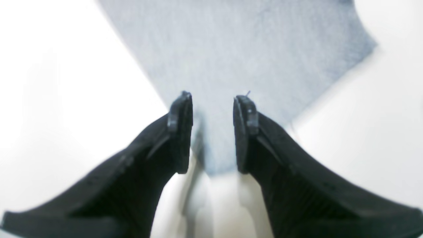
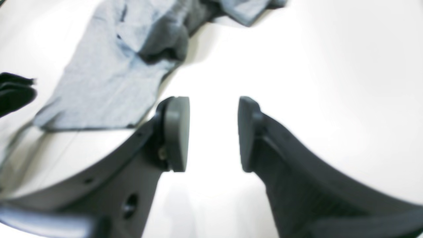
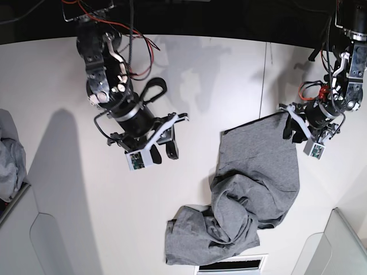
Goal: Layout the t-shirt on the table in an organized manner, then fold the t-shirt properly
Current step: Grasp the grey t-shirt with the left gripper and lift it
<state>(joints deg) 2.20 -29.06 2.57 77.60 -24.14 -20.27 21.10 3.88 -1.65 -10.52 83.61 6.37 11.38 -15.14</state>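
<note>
1. Both claws stand parted. We see our left black gripper [image 1: 213, 132] with jaws apart, poised over a corner of the heather-grey cotton t-shirt [image 3: 252, 189], holding nothing.
2. We see our right grey-padded gripper [image 2: 213, 134] spread over the bare smooth white table [image 3: 189, 74], empty, well apart from the shirt.
3. From overhead, the left arm reaches down at the shirt's upper corner; the right arm angles downward over open tabletop.
4. We find the shirt crumpled, bunched toward the table's near edge.
</note>
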